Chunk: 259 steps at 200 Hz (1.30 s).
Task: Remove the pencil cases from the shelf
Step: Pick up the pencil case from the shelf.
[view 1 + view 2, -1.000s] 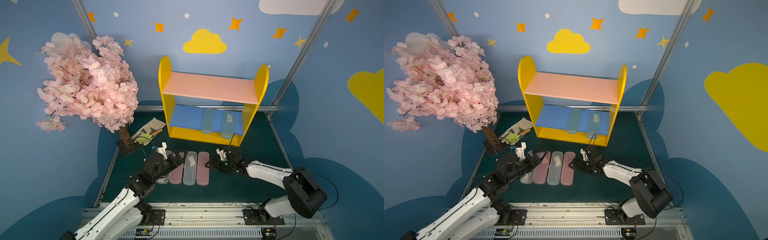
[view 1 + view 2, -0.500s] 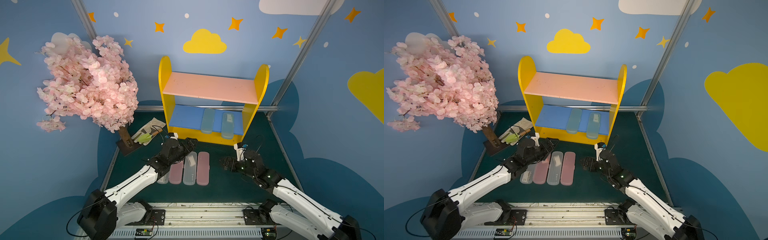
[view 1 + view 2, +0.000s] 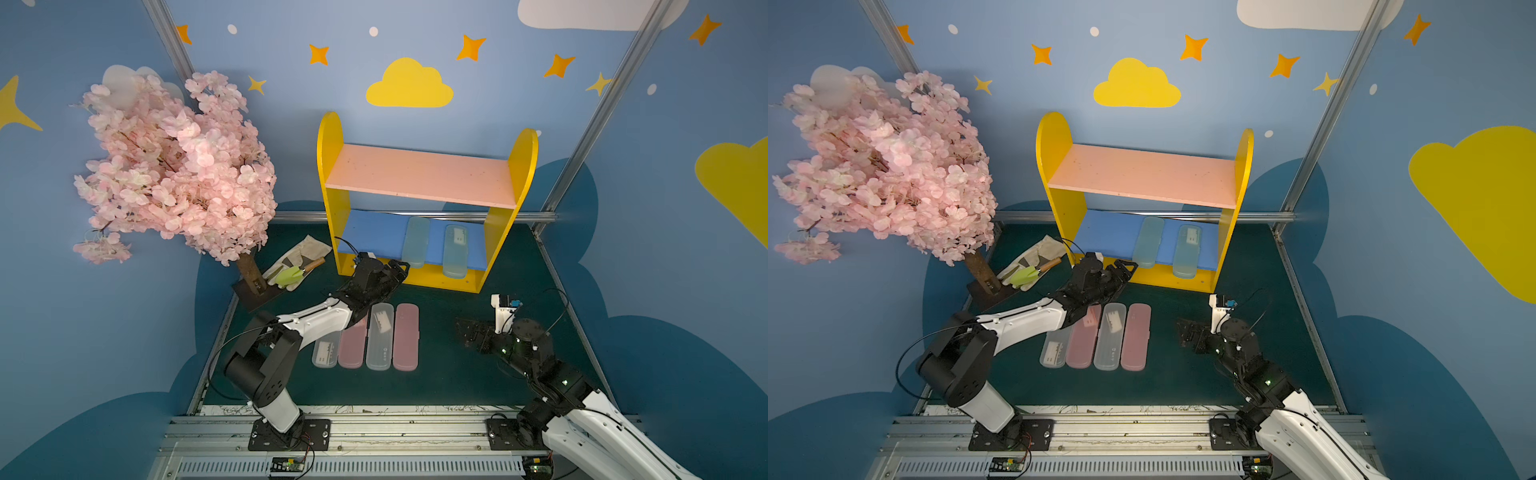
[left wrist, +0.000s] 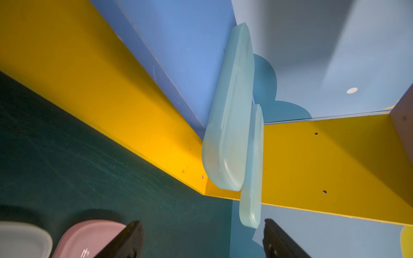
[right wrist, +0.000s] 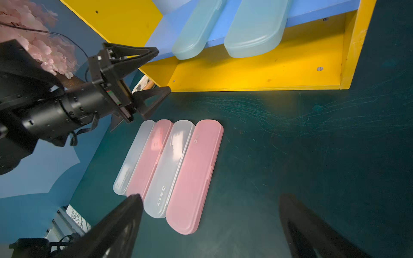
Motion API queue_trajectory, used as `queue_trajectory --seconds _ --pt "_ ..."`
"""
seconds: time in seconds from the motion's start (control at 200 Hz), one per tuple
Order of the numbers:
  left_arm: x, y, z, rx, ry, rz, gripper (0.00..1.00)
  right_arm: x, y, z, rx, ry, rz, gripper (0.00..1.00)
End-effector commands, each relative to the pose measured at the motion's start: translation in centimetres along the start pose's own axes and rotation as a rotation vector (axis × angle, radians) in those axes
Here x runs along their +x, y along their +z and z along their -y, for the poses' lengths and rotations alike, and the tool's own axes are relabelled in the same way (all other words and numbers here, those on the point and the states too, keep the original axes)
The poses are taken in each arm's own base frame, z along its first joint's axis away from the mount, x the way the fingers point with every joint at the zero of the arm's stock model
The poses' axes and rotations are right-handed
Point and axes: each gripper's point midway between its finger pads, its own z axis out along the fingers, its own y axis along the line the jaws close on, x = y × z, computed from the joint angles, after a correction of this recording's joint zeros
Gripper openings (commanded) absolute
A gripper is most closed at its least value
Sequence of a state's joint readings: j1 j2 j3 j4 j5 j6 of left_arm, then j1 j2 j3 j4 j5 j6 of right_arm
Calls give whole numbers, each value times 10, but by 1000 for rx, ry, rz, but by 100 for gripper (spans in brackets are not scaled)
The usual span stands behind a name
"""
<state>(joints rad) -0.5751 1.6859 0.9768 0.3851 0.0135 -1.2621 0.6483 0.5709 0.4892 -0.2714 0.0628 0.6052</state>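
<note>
The shelf (image 3: pixel 330 166) stands at the back of the mat, its pink upper board bare. Two pale blue pencil cases (image 3: pixel 417 241) (image 3: pixel 455 250) lie on its blue lower board, their ends jutting over the front edge. My left gripper (image 3: pixel 401 268) is open at the shelf's front left, a short way from the nearer blue case (image 4: pixel 230 111). On the mat, two frosted and two pink cases (image 3: pixel 380 336) (image 5: pixel 196 174) lie side by side. My right gripper (image 3: pixel 465 332) hovers open and empty to the right of that row.
A pink blossom tree (image 3: pixel 174 166) on a dark base fills the left side. A glove and a green trowel (image 3: pixel 299 266) lie between the tree and the shelf. A metal rail (image 3: pixel 374 424) runs along the front. Blue walls close in the sides.
My left arm has reached forward from above the row of cases to the shelf's front, its jaws narrowing slightly. My right arm has drawn back to the right, away from the row.
</note>
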Motion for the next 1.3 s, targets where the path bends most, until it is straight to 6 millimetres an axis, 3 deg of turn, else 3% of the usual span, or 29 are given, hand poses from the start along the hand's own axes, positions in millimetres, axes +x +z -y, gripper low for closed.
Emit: queue_trajectory --seconds 0.0,0.255,0.606,1.292 --pt "-14 8 27 96 6 20 83 3 -2 7 26 -1 -6 99" --pt "-27 28 26 92 8 27 80 3 -6 9 31 1 4 99" --pt "-25 48 24 102 1 -3 69 2 -5 11 40 5 12 99" --pt "-19 58 28 147 -20 -44 31 1 -6 13 47 6 19 99"
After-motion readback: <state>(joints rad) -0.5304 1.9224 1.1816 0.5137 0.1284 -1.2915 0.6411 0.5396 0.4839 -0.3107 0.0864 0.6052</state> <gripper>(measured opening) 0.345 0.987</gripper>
